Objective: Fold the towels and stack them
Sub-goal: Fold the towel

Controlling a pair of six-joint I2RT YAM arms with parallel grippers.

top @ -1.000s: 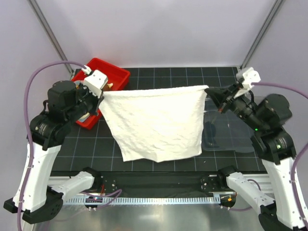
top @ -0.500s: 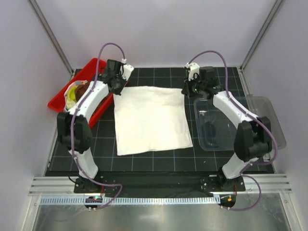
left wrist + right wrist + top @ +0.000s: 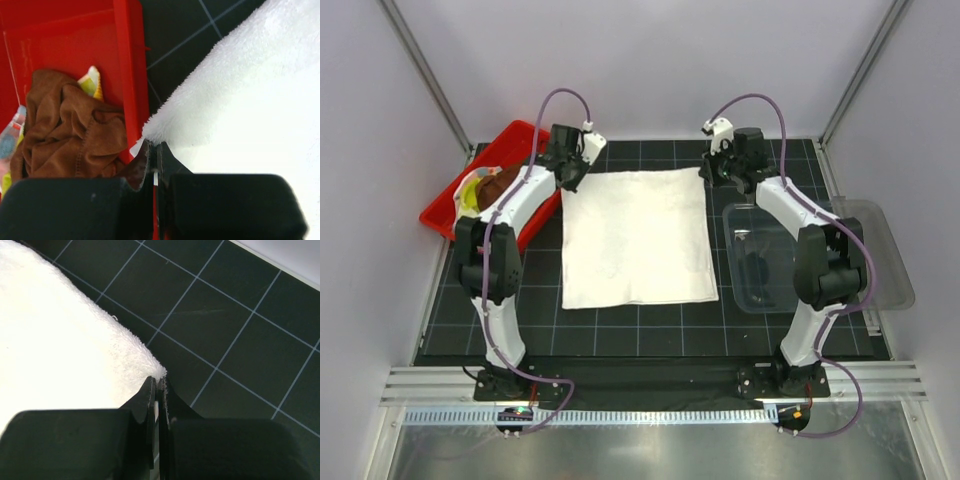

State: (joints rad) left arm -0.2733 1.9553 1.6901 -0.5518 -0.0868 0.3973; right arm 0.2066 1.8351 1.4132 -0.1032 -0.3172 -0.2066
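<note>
Clenched tight, the left claw point(image 3: 152, 150) and the right claw point(image 3: 157, 382) each pinch one far corner of the large white terry towel point(image 3: 635, 240), with only the cloth's fluffy edge between the closed jaws. From both claws the towel runs back toward the arm bases, spread in what looks like a single layer, its far edge held up off the black gridded surface point(image 3: 620, 335) and only the nearer part lying on it.

I judge the task barely begun. This first towel is only partly laid out and not yet folded, and no stack is in view. Just left of the left claw, the red plastic tray point(image 3: 131, 75) holds a crumpled brown towel point(image 3: 70, 135), with a yellow-green cloth point(image 3: 92, 82) and a light-blue patterned cloth point(image 3: 7, 145) showing at its edges. All three wait unfolded. To the right of the right claw, nearer the bases, sits the clear plastic bin point(image 3: 880, 260).
</note>
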